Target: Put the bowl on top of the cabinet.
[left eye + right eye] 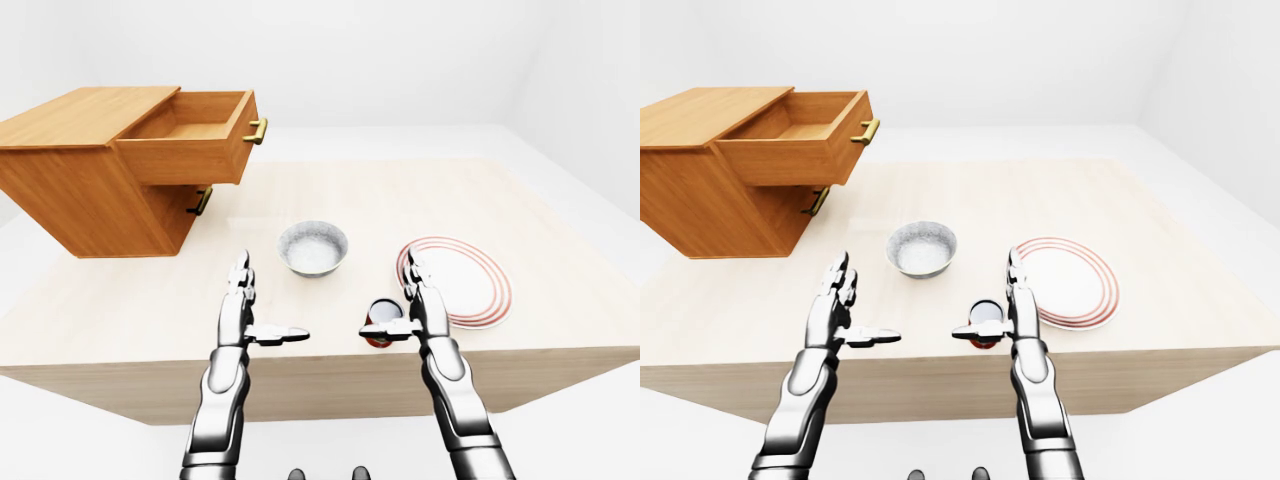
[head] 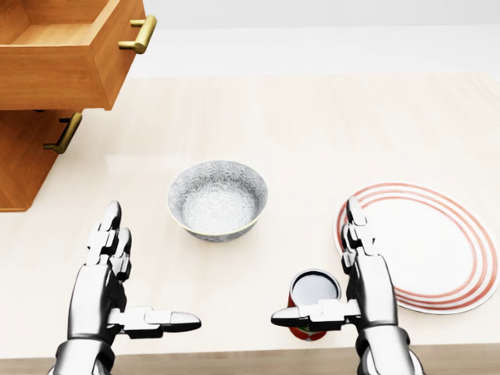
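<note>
Nothing is gripped yet: left robot hand [image 2: 117, 281] and right robot hand [image 2: 351, 273] are held spread, empty, below the bowl [image 2: 217, 199], which sits upright on the bench [image 2: 312, 125], right of and below the cabinet [image 1: 80, 180]. Likely risks: the cup [image 2: 314, 303], just beside the right thumb, could be knocked off the near bench edge, and the pulled-out top drawer [image 1: 195, 135] could be clipped on the lift. Open room is seen between bowl and plate [image 2: 437, 242]; the cabinet top is bare.

Warm wooden cabinet [image 1: 80, 180], speckled glazed bowl [image 2: 217, 200]
</note>
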